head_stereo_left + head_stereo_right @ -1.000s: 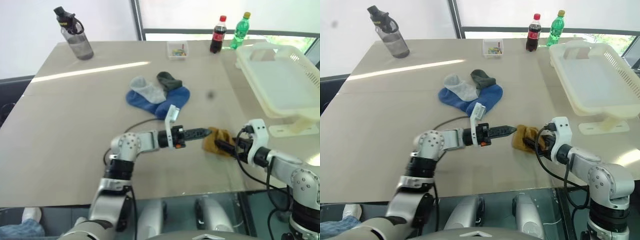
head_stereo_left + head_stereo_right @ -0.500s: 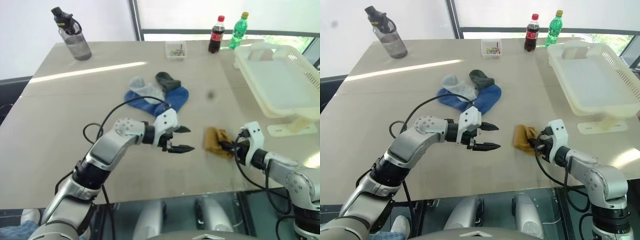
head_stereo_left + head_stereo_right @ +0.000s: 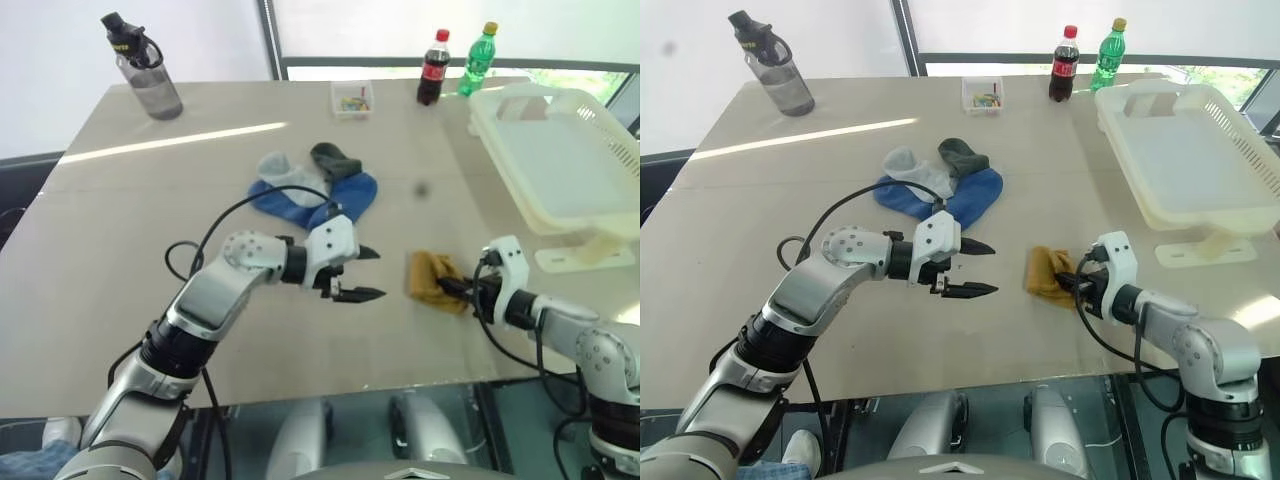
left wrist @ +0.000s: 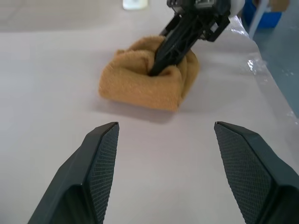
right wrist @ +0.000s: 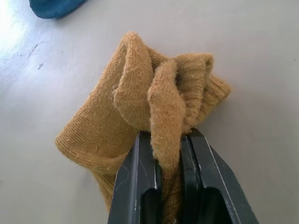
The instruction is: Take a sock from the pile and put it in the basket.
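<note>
Right claw (image 5: 169, 154) now pinches mustard sock (image 5: 140, 126); left claw (image 3: 362, 274), apparently rolled, gapes.

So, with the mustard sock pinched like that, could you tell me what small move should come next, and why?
Probably lift the right tool straight up. It is shut on a fold of the mustard sock, which lies on the table, and the basket stands apart, its rim above the tabletop.

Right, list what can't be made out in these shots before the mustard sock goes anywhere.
- Underside of the mustard sock: hidden in every view, pressed to the table.
- Small clear box: head views, its coloured contents are too small to identify.
- Basket: near right corner cut off by the right edge.
- Pile: the blue sock's middle is covered by the grey and dark green socks.
</note>
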Controlling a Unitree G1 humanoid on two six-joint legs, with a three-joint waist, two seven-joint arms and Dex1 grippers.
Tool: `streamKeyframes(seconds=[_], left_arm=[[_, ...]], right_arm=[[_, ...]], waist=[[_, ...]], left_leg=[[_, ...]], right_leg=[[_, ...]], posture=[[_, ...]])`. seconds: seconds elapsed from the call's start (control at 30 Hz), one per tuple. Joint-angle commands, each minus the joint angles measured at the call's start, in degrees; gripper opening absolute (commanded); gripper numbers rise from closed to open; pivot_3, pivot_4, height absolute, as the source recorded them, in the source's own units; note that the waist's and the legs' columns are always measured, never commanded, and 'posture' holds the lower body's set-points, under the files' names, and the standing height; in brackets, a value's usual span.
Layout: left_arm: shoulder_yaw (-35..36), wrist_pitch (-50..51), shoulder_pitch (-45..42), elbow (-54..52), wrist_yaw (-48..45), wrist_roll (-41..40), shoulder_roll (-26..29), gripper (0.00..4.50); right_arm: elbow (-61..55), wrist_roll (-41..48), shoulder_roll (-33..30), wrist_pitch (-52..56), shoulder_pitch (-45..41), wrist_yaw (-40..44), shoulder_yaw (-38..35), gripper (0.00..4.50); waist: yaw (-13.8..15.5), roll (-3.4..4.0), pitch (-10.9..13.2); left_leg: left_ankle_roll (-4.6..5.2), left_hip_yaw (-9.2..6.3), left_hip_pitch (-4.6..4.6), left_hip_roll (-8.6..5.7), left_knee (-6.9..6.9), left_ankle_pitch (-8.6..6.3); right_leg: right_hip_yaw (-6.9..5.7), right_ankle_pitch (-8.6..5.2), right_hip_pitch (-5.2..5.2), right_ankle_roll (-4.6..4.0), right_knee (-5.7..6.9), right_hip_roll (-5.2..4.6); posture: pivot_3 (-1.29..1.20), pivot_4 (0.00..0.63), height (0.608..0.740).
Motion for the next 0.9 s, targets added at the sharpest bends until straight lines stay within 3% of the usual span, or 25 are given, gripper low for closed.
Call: streamKeyframes(seconds=[0.03, 0.2, 0.43, 0.67, 0.83, 0.9], left_arm=[[3.28, -0.89, -1.17, -1.22, 2.66, 0.41, -0.83, 3.42], [7.43, 1.58, -4.97, 0.66, 8.45, -1.02, -5.34, 3.42], [9.17, 1.76, -9.00, 2.27, 11.87, 0.09, -7.49, 3.42], [9.41, 1.17, -10.30, 2.58, 13.08, 0.17, -8.07, 3.42], [9.35, 1.38, -9.31, 1.32, 13.43, 0.13, -8.06, 3.42], [9.50, 1.63, -8.87, 0.48, 13.16, -0.31, -7.92, 3.42]], right_arm=[[-0.46, 2.85, -3.14, 2.04, -5.51, 0.31, -4.47, 0.01], [2.11, 5.39, -5.83, 4.95, -12.70, 0.36, -7.53, 0.01], [12.46, 7.01, -9.15, 6.16, -24.17, -1.06, -14.88, 0.01], [29.82, -2.25, -17.88, -5.26, -30.45, -0.45, -14.16, 0.01], [46.68, -8.65, -20.64, -14.82, -36.92, 0.01, -12.87, 0.01], [53.49, -12.23, -21.66, -19.72, -38.90, 0.81, -10.93, 0.78]], waist=[[0.06, 0.07, 0.07], [0.35, 0.05, 0.12], [0.23, 0.09, 0.14], [0.34, 0.11, 0.17], [0.01, 0.19, 0.22], [0.03, 0.20, 0.22]], left_leg=[[0.00, 0.00, -0.01, -0.03, 0.00, 0.00], [0.00, -0.01, -0.30, -0.08, 0.02, 0.00], [0.01, -0.06, -0.74, -0.15, 0.23, 0.00], [0.02, -0.01, -0.80, -0.22, 0.25, 0.00], [0.02, 0.06, -0.75, -0.21, 0.24, 0.00], [0.02, 0.06, -0.75, -0.20, 0.25, 0.00]], right_leg=[[0.01, 0.01, -0.02, -0.01, 0.01, -0.01], [-0.22, 0.12, -0.14, -0.19, 0.00, -0.02], [-0.30, 0.15, -0.46, -0.17, 0.02, -0.10], [-0.30, 0.16, -0.49, -0.18, 0.02, -0.18], [-0.24, 0.16, -0.50, -0.18, 0.06, -0.17], [-0.24, 0.16, -0.50, -0.18, 0.07, -0.15]], posture=[[0.00, 0.150, 0.740], [0.00, 0.150, 0.740], [0.00, 0.150, 0.740], [0.00, 0.150, 0.740], [0.00, 0.150, 0.740], [0.00, 0.150, 0.740]])
